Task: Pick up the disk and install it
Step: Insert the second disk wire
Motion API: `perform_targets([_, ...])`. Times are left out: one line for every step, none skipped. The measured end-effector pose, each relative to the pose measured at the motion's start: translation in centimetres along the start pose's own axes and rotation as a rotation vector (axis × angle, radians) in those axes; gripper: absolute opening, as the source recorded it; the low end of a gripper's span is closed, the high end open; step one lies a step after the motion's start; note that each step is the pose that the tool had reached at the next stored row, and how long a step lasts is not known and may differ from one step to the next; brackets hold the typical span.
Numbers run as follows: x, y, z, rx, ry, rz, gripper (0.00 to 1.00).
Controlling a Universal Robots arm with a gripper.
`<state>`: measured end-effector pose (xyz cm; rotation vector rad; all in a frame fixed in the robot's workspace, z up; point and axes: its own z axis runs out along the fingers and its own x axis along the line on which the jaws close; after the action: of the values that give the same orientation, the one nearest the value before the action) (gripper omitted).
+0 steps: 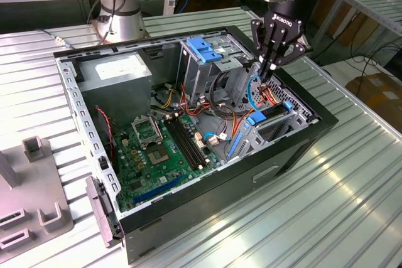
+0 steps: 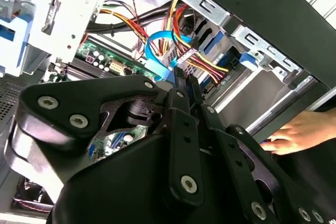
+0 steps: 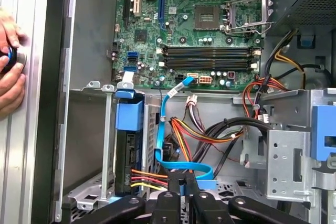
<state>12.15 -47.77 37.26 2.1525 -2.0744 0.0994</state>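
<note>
The disk [image 1: 274, 116] stands on edge in the drive bay at the near corner of the open computer case [image 1: 295, 149] on the exterior view's right, with blue end tabs at both ends. In the first wrist view the disk [image 3: 126, 153] sits in its slot under a blue tab. My gripper [image 1: 266, 75] hangs just above and behind it, among the cables. In both wrist views the gripper [image 3: 185, 183] [image 2: 185, 78] has its fingers pressed together on the end of a blue flat cable [image 3: 164, 129].
A bundle of red, yellow and orange wires [image 3: 210, 129] lies around the gripper. A blue latch [image 1: 204, 48] tops the metal drive cage; the grey power supply [image 1: 116, 70] and motherboard [image 1: 163, 149] fill the case. A person's hand [image 2: 294, 132] rests outside the case wall.
</note>
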Motion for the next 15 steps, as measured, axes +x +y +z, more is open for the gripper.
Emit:
perform_targets([0.30,0.00,0.09,0.0007,-0.0010,0.000,0.16])
perform_targets([0.57,0.01,0.16,0.0011,-0.0026,0.000,0.16])
perform_targets([0.77,0.02,0.21,0.0013,-0.0045,0.000,0.16])
perform_targets([1.06,0.03,0.27,0.0016,-0.0079,-0.001,0.16])
perform_targets([1.36,0.04,0.33,0.0019,-0.0130,-0.001,0.16])
perform_targets([1.70,0.05,0.41,0.0022,-0.0201,-0.001,0.16])
perform_targets([1.98,0.06,0.48,0.0025,-0.0274,-0.002,0.16])
perform_targets([2.31,0.06,0.57,0.0030,-0.0395,-0.002,0.16])
perform_targets([2.54,0.07,0.62,0.0035,-0.0488,-0.003,0.16])
perform_targets([2.91,0.08,0.71,0.0040,-0.0589,-0.004,0.16])
perform_targets([3.30,0.10,0.82,0.0043,-0.0672,-0.004,0.16])
perform_targets([3.75,0.11,0.93,0.0047,-0.0763,-0.005,0.16])
perform_targets([4.25,0.15,1.09,0.0054,-0.0894,-0.006,0.16])
perform_targets([4.42,0.27,1.14,0.0067,-0.0961,-0.009,0.16])
perform_targets([4.53,0.38,1.19,0.0088,-0.1012,-0.012,0.16])
